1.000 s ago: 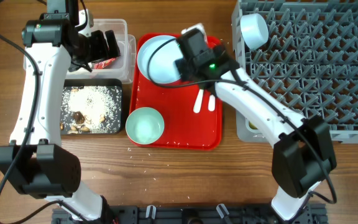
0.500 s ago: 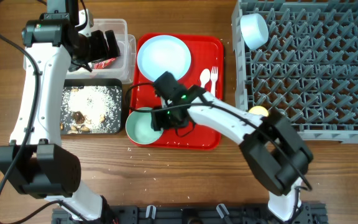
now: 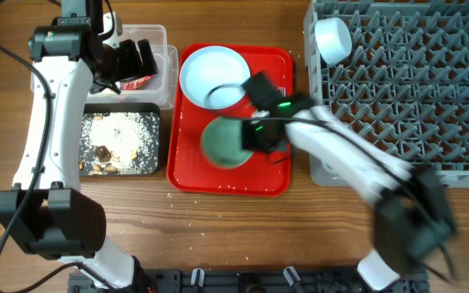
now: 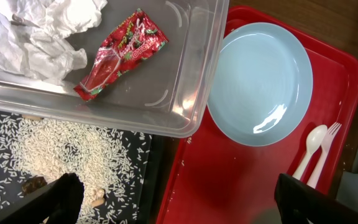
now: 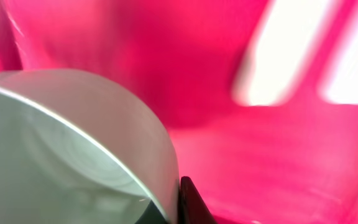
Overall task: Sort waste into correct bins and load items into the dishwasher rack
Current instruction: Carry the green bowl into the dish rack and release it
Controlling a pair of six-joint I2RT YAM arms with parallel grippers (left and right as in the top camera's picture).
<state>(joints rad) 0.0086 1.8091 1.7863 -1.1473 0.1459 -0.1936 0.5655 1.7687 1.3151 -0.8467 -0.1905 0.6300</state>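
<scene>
My right gripper point(image 3: 256, 135) is shut on the rim of a light green bowl point(image 3: 225, 144), tilted over the middle of the red tray point(image 3: 226, 183). In the right wrist view the bowl point(image 5: 61, 143) fills the left, with a black finger point(image 5: 189, 202) pressed against its rim. A light blue plate point(image 3: 213, 76) lies at the tray's back. My left gripper point(image 4: 185, 202) hangs open over the clear tub point(image 4: 191, 112), which holds a red wrapper point(image 4: 120, 53) and white tissue point(image 4: 36, 31). A white spoon point(image 4: 306, 149) and fork point(image 4: 326, 146) lie right of the plate point(image 4: 260, 84).
The black tray point(image 3: 155, 110) of rice and brown bits sits in front of the clear tub point(image 3: 168, 77). The grey dishwasher rack point(image 3: 405, 81) stands at the right with a light blue bowl point(image 3: 332, 38) in its back left corner. The right arm is motion-blurred.
The right gripper closed on the bowl at the tray's front left corner and has carried it right, toward the tray's middle. The left arm has not moved.
</scene>
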